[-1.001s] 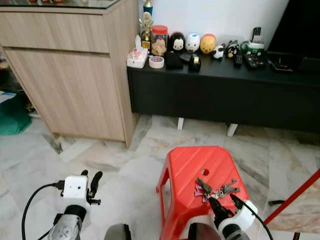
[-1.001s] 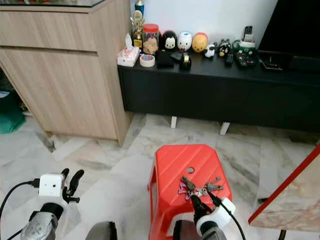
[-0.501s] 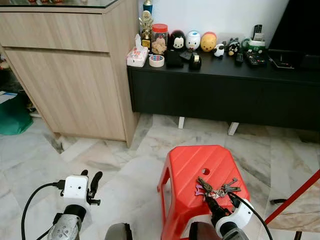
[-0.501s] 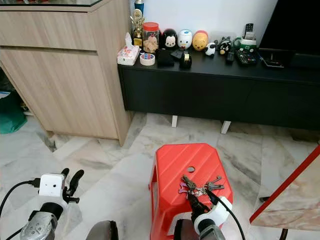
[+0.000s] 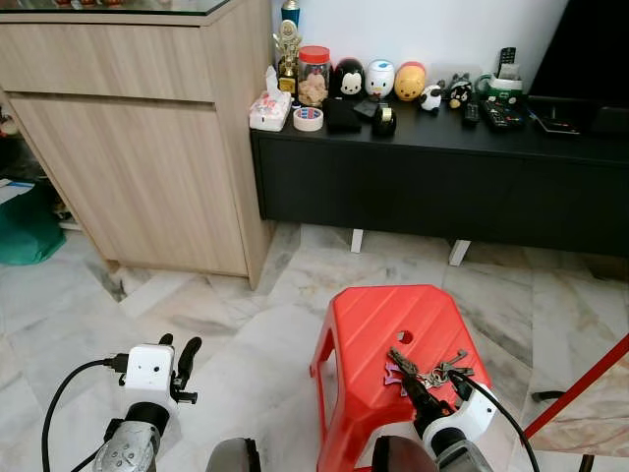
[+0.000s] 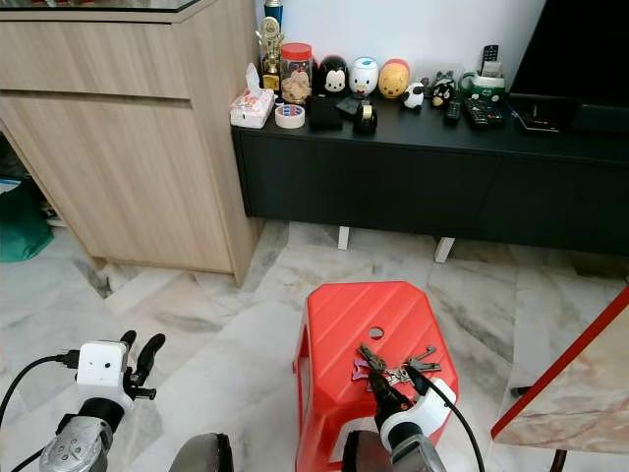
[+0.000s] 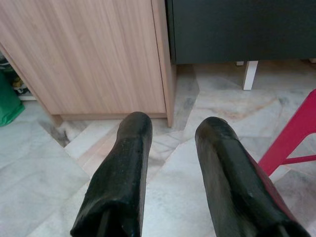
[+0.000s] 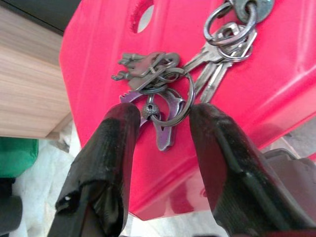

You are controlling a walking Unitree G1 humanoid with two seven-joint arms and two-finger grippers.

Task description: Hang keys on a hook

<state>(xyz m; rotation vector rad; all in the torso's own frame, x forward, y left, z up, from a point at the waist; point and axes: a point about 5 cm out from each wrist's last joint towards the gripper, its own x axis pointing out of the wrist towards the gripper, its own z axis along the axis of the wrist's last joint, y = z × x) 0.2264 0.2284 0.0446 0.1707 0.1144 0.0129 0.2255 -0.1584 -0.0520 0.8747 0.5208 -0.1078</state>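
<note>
The keys (image 8: 170, 84) are lying ungrasped on the red stool (image 5: 369, 334); the right hand (image 8: 163, 121) is straddling their ring, fingers wide apart. Lifting and hanging are remaining.

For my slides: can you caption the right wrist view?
Open right gripper straddling the ring of the keys lying on the red stool.

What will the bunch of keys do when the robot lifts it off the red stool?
The keys hang on loose linked rings, so they'll probably dangle and swing. They're bare metal, so likely slippery between the right end effector's fingers. They lie flat on the stool, so won't roll.
</note>
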